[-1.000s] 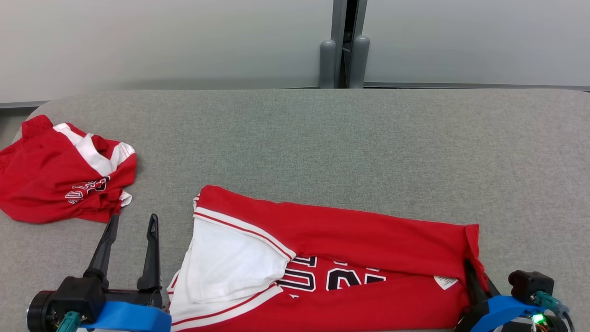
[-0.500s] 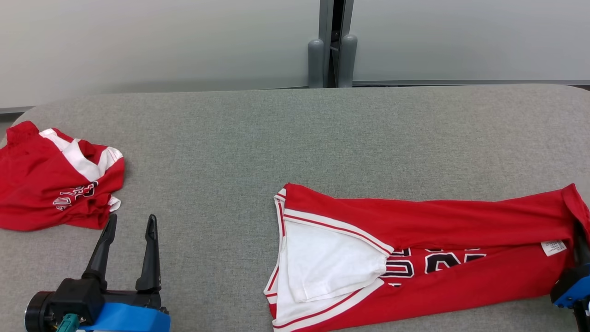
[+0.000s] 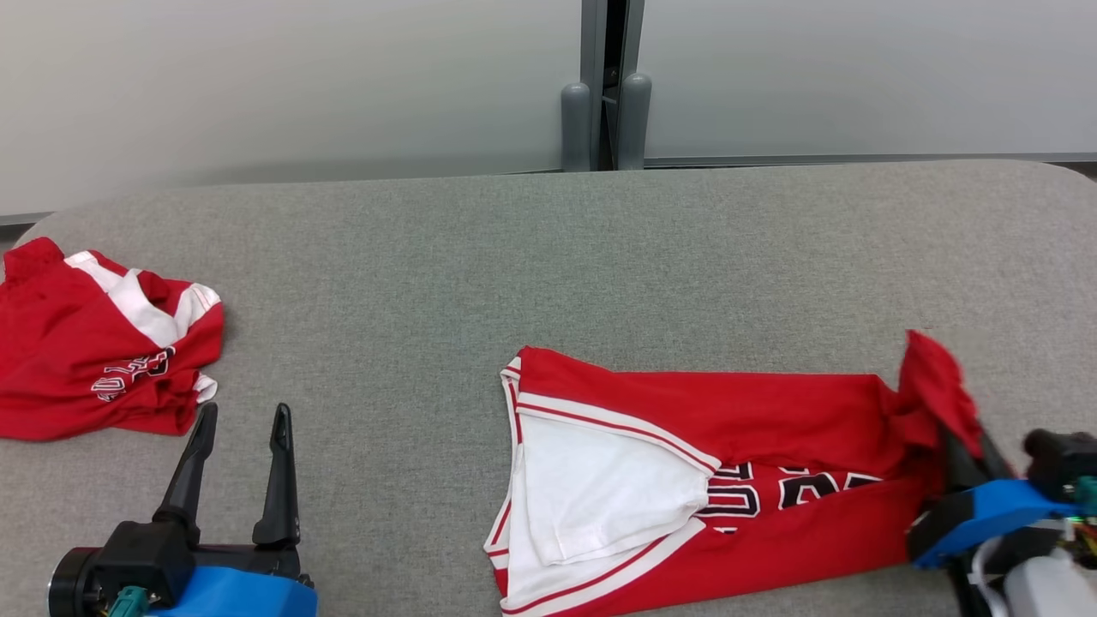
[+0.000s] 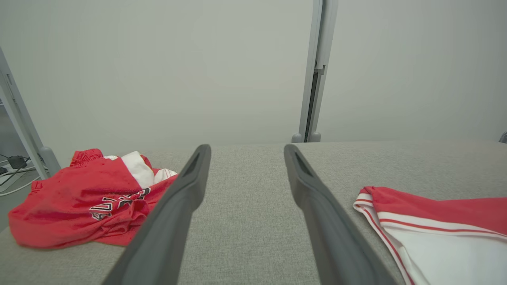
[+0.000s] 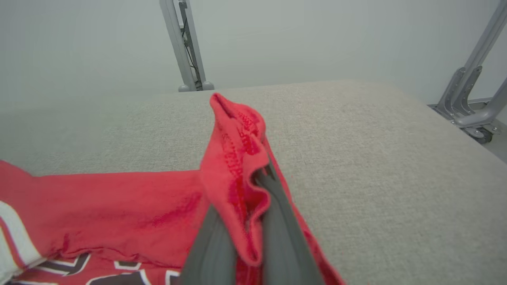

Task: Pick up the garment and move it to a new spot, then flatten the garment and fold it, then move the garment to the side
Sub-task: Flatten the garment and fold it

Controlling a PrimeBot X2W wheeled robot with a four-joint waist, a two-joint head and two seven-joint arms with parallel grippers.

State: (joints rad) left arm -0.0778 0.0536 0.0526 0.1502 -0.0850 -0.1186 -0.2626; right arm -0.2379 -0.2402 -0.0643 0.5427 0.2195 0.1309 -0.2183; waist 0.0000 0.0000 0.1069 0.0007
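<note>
- The garment [image 3: 728,428], a red jersey with white trim, lies lengthwise on the right front part of the grey table [image 3: 548,257]. Its white inner side shows at the left end.
- The right gripper [image 3: 964,450] is clamped on the garment's right end. The cloth bunches over the fingers [image 5: 210,245] and rises off the table there.
- The left gripper [image 3: 245,413] is held well above the table at the front left, jaws wide with nothing between them, well apart from the garment.
- A red heap [image 3: 94,360] of cloth lies crumpled at the table's left edge, just beyond the left gripper's tips.
</note>
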